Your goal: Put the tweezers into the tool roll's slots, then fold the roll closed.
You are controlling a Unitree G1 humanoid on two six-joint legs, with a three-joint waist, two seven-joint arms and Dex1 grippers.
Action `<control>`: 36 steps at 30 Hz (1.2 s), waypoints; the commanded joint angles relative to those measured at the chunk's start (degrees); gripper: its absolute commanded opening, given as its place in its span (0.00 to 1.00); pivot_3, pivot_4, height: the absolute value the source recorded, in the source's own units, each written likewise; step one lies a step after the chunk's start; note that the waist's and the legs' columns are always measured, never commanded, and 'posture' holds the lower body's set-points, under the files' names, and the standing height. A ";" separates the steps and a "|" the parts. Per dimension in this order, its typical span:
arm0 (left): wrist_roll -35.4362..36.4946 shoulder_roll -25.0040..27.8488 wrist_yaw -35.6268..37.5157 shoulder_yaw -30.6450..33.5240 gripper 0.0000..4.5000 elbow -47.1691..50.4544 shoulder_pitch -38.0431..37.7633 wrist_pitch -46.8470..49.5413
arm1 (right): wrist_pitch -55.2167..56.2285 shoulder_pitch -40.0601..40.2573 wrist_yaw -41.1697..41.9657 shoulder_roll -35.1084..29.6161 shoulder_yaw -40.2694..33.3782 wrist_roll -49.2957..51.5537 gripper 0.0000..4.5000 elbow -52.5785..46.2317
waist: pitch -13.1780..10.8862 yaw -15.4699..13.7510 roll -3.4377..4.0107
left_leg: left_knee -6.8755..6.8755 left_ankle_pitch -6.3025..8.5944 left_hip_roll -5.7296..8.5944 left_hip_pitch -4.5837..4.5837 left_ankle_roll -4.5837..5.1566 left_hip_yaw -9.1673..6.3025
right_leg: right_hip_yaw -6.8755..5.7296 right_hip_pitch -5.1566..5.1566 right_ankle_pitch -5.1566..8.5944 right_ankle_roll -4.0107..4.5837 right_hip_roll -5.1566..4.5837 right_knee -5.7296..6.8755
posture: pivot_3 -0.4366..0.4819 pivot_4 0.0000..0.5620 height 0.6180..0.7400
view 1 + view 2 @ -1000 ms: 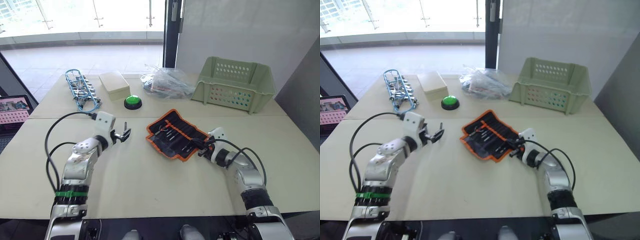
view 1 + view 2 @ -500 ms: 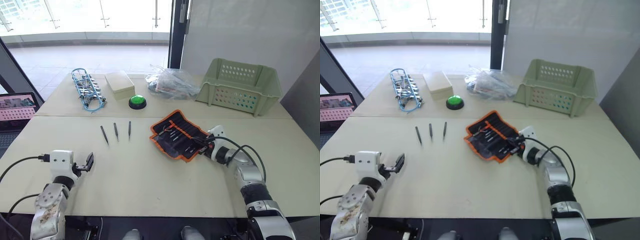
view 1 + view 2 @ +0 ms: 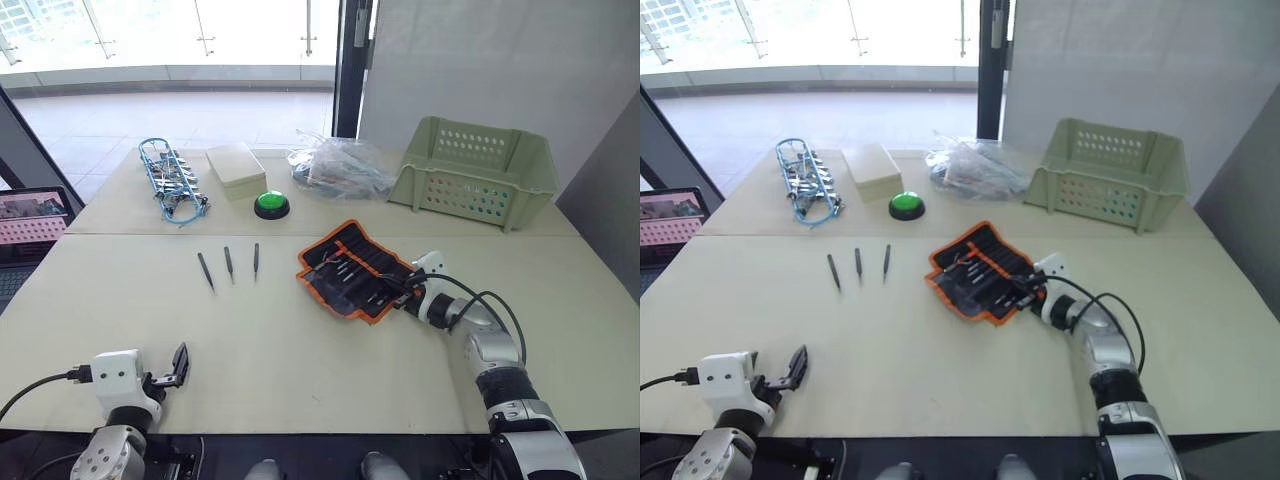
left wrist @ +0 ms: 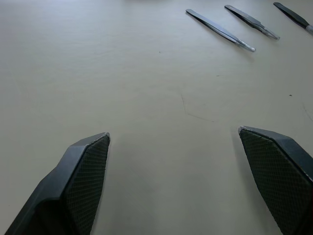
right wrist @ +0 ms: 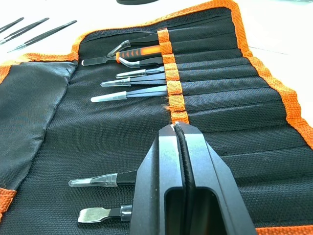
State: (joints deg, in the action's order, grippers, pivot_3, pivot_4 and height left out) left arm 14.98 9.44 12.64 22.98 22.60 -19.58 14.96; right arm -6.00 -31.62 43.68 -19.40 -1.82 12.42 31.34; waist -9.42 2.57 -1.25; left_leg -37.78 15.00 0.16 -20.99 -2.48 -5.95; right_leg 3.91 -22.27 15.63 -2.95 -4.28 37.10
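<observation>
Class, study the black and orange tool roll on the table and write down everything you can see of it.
The tool roll lies unrolled and flat on the table, turned at an angle, in front of the green basket. It looks like black fabric edged in orange, with an orange band crossing a row of narrow stitched slots. Several slim tools sit in the slots, tips sticking out; some slots are empty. The right pincer, fingers shut, rests at its near edge. Three tweezers lie apart on the table.

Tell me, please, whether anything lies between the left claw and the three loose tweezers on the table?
Nothing visible does. Bare table runs from the open left claw up to the tweezers, which lie side by side, apart from the roll.
</observation>
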 commanded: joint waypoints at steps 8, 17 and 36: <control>-0.14 3.99 -1.06 -3.13 0.99 -1.77 10.12 3.82 | -1.70 2.15 -0.06 -0.44 0.45 -0.55 0.00 -0.84 | 0.00 -0.14 0.00 | 0.00 0.00 0.01 0.01 -0.01 0.00 | -0.01 0.02 0.00 0.00 0.01 -0.01 | 0.48 0.27 1.00; -1.65 4.62 -7.34 -7.41 0.99 -7.38 26.91 16.54 | -3.71 3.51 -1.09 -0.44 0.32 -0.22 0.00 -4.68 | 0.00 0.06 0.00 | 0.01 0.00 0.00 -0.03 0.01 -0.03 | -0.02 -0.04 0.00 0.00 0.02 0.01 | 0.48 0.27 1.00; -3.00 0.58 -15.25 -7.04 0.65 -16.56 38.97 19.62 | -5.96 2.55 -0.96 -1.14 0.89 -0.45 0.00 -6.37 | 0.00 -0.06 -0.02 | 0.01 0.00 0.03 -0.08 -0.01 -0.04 | -0.03 -0.08 0.00 -0.01 0.00 -0.01 | 0.48 0.27 1.00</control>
State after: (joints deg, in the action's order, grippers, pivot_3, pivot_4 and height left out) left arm 12.81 9.43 -1.79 15.32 5.60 18.56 35.94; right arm -10.69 -29.06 42.62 -19.90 -1.29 12.47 24.59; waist -9.42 2.51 -1.26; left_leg -37.77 14.99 0.19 -21.07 -2.49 -5.98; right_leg 3.88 -22.35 15.63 -2.95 -4.29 37.09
